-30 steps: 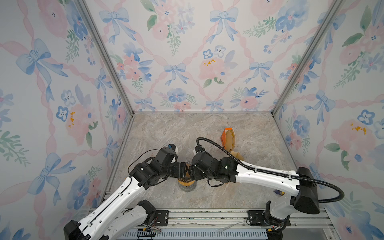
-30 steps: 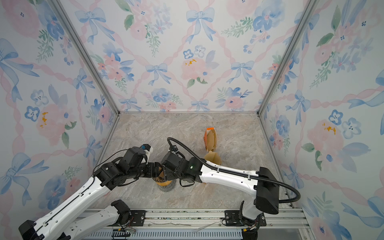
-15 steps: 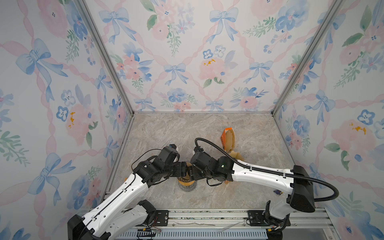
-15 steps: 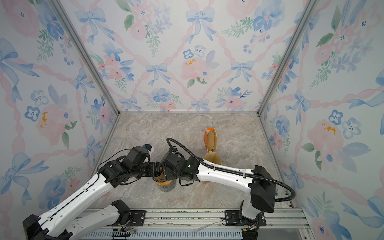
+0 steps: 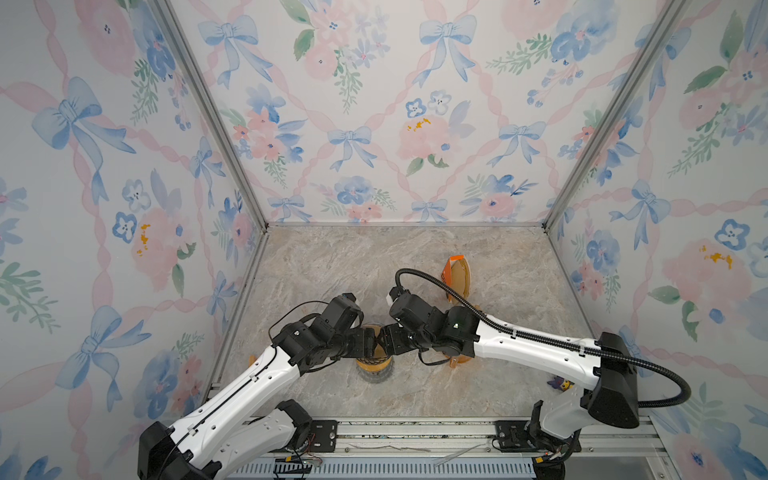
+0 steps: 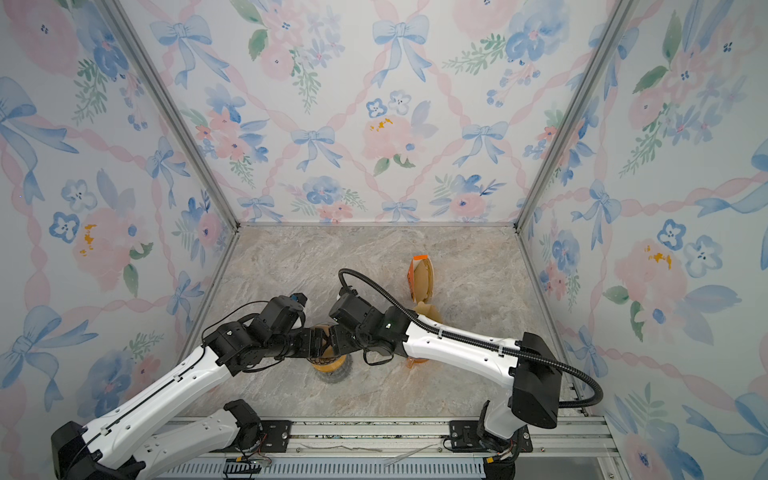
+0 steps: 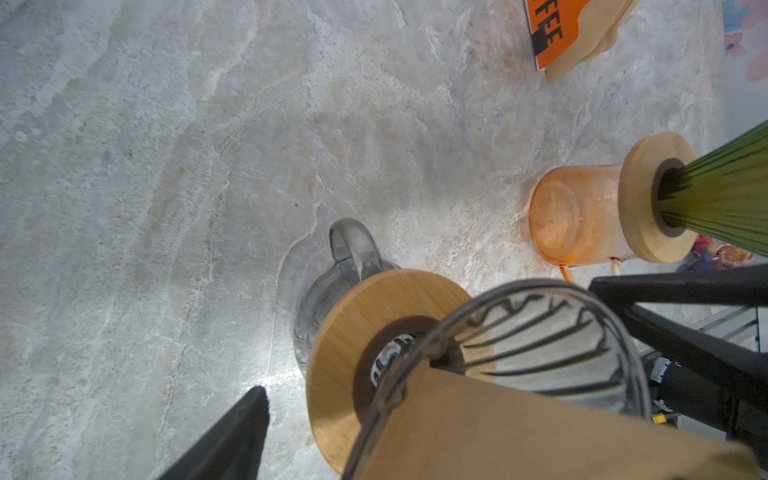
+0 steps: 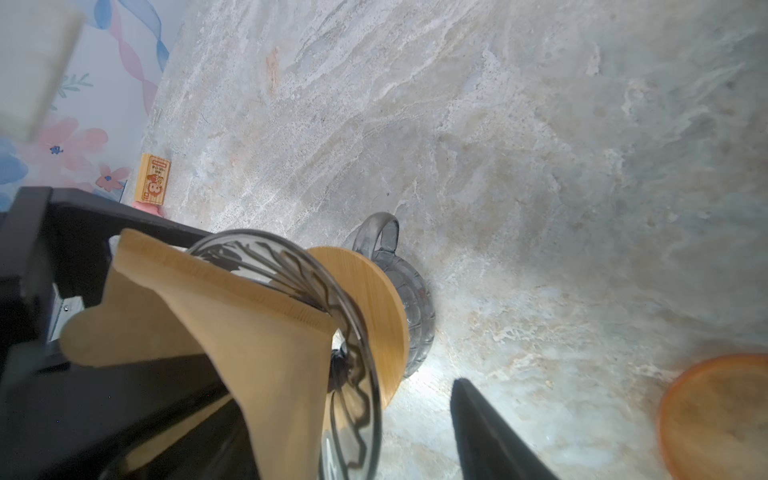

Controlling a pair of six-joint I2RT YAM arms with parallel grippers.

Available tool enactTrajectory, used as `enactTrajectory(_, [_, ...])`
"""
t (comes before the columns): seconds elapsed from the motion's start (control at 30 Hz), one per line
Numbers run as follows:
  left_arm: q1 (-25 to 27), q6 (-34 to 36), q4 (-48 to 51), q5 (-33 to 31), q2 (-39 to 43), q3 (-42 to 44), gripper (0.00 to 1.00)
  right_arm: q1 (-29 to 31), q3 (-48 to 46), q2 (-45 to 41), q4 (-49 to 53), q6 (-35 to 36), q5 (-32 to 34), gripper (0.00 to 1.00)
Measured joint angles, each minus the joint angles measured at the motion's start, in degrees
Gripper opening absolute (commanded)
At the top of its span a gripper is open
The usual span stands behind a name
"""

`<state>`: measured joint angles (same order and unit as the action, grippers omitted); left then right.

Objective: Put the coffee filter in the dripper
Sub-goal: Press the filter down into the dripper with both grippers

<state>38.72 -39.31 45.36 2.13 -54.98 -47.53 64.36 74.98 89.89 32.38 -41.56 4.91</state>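
One second on, still reaches inward, left gripper facing right gripper over dripper, jaws wide, gripping nothing, coffee filter partly in.

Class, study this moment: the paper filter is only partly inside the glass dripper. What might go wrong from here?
1. The filter is still mostly folded and pokes above the rim of the dripper; if let go, it may tip out.
2. The dripper seems only to rest by its wooden collar on the glass server; a sideways push might topple it.
3. The left gripper and right gripper nearly meet above it and may collide.
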Motion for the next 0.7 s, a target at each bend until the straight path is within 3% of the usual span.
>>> enactTrajectory(0.47, [-1.42,-0.44,1.53,2.62,6.47,-0.79,0.83,-1.33,0.0,1.77,0.57,0.04,-0.02,0.64])
enactTrajectory(0.7, [-1.62,-0.39,4.96,1.97,6.51,-1.55,0.74,-1.33,0.02,2.29,0.79,0.07,0.02,0.64])
